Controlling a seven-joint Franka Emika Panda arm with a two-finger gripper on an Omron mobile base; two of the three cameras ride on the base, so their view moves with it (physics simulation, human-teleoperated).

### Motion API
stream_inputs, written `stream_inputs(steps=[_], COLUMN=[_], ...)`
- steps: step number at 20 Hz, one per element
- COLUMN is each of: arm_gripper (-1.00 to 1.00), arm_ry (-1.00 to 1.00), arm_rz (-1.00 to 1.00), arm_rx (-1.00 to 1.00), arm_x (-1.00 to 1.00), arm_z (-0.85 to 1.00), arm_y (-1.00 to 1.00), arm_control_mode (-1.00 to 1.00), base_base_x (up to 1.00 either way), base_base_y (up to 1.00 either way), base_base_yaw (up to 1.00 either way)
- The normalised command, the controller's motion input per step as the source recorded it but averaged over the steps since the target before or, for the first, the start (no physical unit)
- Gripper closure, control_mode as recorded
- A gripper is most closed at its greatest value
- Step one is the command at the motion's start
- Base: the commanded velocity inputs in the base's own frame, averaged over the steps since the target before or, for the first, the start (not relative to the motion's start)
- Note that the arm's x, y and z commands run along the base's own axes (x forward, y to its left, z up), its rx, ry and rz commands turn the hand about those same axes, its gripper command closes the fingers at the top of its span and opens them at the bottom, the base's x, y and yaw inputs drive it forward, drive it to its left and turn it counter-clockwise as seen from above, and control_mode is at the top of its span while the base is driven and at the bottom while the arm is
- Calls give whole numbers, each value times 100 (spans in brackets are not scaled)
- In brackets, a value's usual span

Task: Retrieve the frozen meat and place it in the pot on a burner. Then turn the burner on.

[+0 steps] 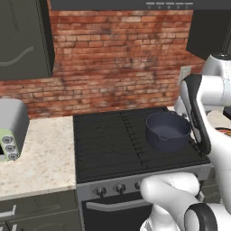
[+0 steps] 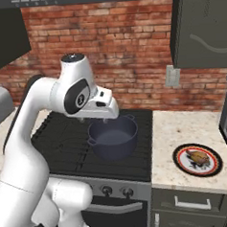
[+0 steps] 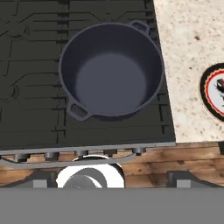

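Hand view, one pot, one stove, one plate

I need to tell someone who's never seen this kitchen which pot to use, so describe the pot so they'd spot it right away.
Find the black stove set against the brick wall. On its right-hand burners, near the speckled counter, stands the pot: round, deep, dark blue-grey, with two small side handles and no lid. The only other dish nearby is a flat red-rimmed plate on that counter.
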Motion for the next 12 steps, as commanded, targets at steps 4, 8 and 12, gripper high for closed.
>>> stream_inputs(steps=[4,8,12], arm_gripper=[-100,-100,-100], arm_ry=[0,0,0], arm_rz=[-5,-1,0], arm_rx=[0,0,0], arm_x=[-32,-17,-2], arm_z=[-14,-16,-15], arm_y=[-98,-100,-92], arm_control_mode=[-100,-100,-100], base_base_x=[0,0,0], base_base_y=[0,0,0], base_base_yaw=[0,0,0])
